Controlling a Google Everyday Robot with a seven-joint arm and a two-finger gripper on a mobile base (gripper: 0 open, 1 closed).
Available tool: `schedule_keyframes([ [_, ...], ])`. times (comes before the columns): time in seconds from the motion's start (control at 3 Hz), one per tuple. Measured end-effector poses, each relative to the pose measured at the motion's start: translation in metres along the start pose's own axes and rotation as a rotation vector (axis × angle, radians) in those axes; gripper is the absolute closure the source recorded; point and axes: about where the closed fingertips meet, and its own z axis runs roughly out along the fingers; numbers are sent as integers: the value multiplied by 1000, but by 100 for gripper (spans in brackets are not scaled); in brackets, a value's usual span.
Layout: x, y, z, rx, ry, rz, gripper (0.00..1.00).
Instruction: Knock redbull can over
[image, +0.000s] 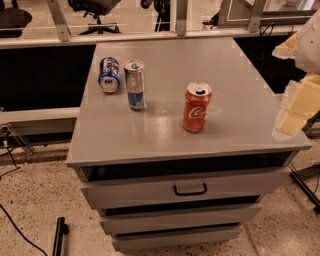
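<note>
The redbull can (134, 85) is a tall slim silver-and-blue can. It stands upright on the left part of the grey cabinet top (240, 115). My gripper (299, 97) is at the far right edge of the view, over the cabinet's right edge. It is well apart from the redbull can, with the red Coca-Cola can (196, 107) standing upright between them.
A shorter blue can (109, 74) lies on its side just left of the redbull can. The cabinet has drawers (190, 189) below, the top one slightly open. A glass partition and office chairs stand behind. Cables lie on the floor at the left.
</note>
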Motion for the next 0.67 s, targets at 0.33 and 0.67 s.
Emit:
schedule_keyframes([
  [0.33,-11,-38,7,0,-87,-38,0],
  [0.67,-46,-85,22,-22,-210,-93,0],
])
